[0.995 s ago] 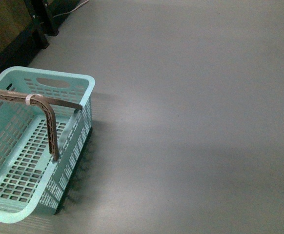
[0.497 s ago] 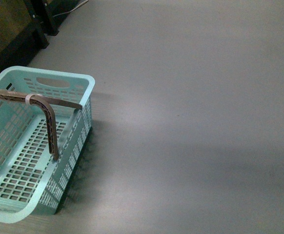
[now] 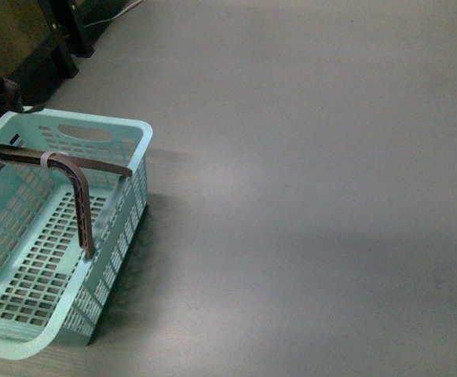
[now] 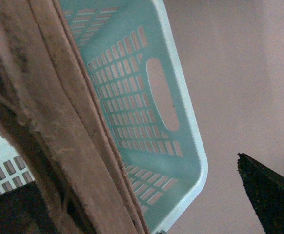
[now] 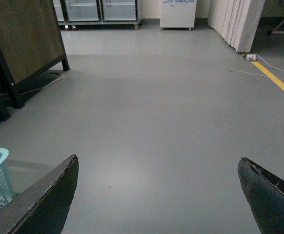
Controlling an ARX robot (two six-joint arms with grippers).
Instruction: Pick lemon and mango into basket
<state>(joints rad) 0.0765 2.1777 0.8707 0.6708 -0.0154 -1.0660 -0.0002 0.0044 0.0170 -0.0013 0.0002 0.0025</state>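
Lemon and mango appear in none of the views; of the task's things only the basket (image 3: 138, 157) shows, at the lower left of the front view, with no fruit on the part of its slotted bottom that can be seen; its brown handle (image 3: 75, 196) arches over it, and it stands on the grey floor (image 3: 307, 196). I judge both fruits firm, smooth-skinned and rounded, so apt to roll or slip; each is best gripped across its short waist, the mango likely the heavier. The basket looks light and thin-walled, so a knock may shift it. The left gripper (image 4: 152, 185) hangs close by the handle; only one dark finger (image 4: 269, 195) shows plainly, so whether it is spread cannot be told. The right gripper (image 5: 157, 165) is spread wide and holds nothing, above bare floor.
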